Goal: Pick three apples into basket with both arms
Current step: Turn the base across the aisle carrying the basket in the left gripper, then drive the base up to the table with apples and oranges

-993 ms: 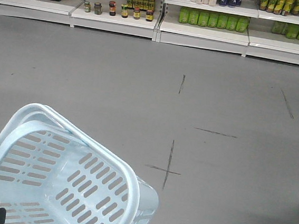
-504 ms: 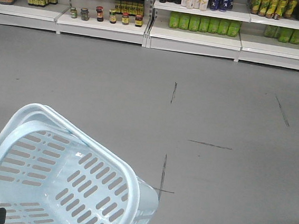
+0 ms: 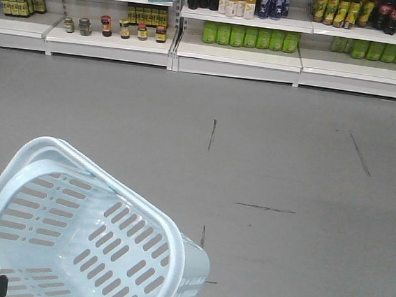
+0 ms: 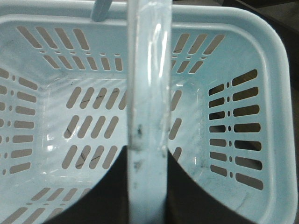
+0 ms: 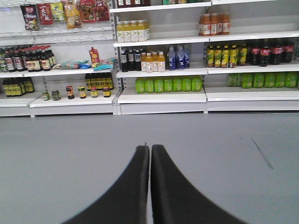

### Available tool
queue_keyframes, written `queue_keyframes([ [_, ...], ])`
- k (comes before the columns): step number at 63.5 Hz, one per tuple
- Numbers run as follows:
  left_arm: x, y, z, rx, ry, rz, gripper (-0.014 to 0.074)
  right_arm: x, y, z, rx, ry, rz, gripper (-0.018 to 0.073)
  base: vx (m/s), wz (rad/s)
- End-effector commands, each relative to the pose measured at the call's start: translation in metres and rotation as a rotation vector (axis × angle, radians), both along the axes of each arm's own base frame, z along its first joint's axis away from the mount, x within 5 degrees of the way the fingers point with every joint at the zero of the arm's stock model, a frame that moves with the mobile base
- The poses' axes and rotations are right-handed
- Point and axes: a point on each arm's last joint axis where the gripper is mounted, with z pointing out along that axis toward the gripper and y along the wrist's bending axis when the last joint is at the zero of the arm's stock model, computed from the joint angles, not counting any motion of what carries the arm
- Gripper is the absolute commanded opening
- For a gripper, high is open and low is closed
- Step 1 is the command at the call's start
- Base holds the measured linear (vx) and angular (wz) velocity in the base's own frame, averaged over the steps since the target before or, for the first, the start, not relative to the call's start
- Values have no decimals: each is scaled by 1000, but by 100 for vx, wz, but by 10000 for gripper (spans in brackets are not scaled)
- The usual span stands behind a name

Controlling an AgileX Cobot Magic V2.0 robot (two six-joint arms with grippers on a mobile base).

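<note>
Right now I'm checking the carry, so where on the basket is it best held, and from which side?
The middle of the loop handle, taken from above. It is a narrow flat band arching over the open basket, thin enough for the fingers of the left gripper to close on either side, as they do here. The rim is broad and the walls slotted, likely poorer holds.
</note>
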Motion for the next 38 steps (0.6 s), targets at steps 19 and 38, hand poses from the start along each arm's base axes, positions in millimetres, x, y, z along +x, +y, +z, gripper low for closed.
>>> queue_keyframes([
  [19,4,0,18,-91,-73,41,-6,0,0,3,-16,-74,-4,-4,25,-28],
  [38,4,0,18,-91,-73,41,-6,0,0,3,-16,-74,-4,-4,23,-47],
])
